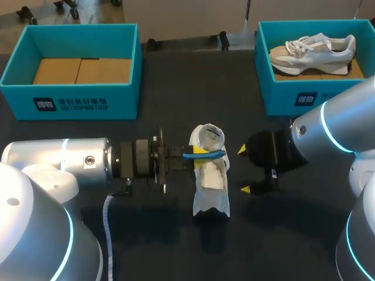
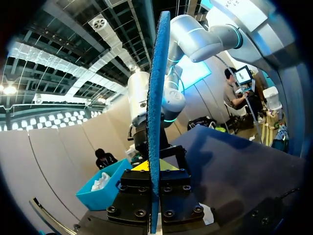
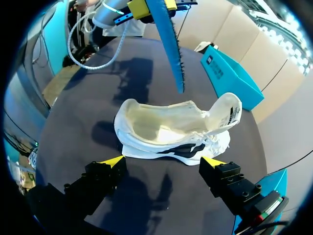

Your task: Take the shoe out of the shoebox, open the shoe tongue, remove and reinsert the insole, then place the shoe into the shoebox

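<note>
Blue insole [image 3: 167, 44] hangs tip-down over the shoe [image 3: 171, 127], clenched in the left gripper [image 1: 202, 152]; the right gripper [image 3: 164, 162], jaws released and empty, faces the shoe's long side.

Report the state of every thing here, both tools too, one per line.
Left tool: shut on the insole.
Right tool: open, empty, beside the shoe.
Shoe: out of its box, on the table, insole out.
Insole: held above the shoe.
Left box: open, no shoe inside.
Right box: open, second shoe inside.
</note>
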You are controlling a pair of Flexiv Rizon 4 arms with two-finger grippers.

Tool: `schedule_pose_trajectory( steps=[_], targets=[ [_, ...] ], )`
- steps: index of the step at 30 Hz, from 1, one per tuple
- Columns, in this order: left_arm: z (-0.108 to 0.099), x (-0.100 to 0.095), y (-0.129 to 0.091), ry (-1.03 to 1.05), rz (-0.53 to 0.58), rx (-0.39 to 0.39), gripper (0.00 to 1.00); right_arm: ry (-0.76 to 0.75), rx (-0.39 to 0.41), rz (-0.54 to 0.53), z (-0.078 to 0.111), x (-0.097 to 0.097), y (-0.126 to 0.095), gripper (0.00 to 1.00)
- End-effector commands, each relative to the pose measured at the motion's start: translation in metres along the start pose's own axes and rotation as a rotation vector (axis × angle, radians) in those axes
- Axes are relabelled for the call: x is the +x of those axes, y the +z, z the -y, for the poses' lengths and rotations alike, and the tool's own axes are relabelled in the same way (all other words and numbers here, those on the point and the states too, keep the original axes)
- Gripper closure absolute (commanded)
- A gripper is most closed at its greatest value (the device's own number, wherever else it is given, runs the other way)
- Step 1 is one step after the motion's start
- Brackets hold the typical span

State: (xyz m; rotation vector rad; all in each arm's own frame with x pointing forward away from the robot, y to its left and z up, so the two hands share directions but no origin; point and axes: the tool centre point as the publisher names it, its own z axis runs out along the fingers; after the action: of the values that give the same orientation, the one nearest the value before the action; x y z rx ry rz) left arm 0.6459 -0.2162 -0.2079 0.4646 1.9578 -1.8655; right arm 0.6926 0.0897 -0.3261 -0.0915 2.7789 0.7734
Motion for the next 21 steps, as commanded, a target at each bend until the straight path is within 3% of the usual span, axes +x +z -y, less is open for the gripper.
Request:
schedule_pose_trajectory(
  steps=[1, 11, 21],
  targets=[
    [-0.010, -0.002, 0.014, -0.001, -0.022, -0.003, 1.00, 0.000, 0.000, 0.003, 0.000, 0.001, 0.001, 0.00],
    [-0.022, 0.006, 0.029, 0.023, -0.041, 0.001, 1.00, 0.000, 0.000, 0.003, 0.000, 0.001, 0.001, 0.00],
    [-0.029, 0.019, 0.028, 0.035, -0.033, -0.041, 1.00, 0.000, 0.000, 0.003, 0.000, 0.001, 0.001, 0.00]
  ],
)
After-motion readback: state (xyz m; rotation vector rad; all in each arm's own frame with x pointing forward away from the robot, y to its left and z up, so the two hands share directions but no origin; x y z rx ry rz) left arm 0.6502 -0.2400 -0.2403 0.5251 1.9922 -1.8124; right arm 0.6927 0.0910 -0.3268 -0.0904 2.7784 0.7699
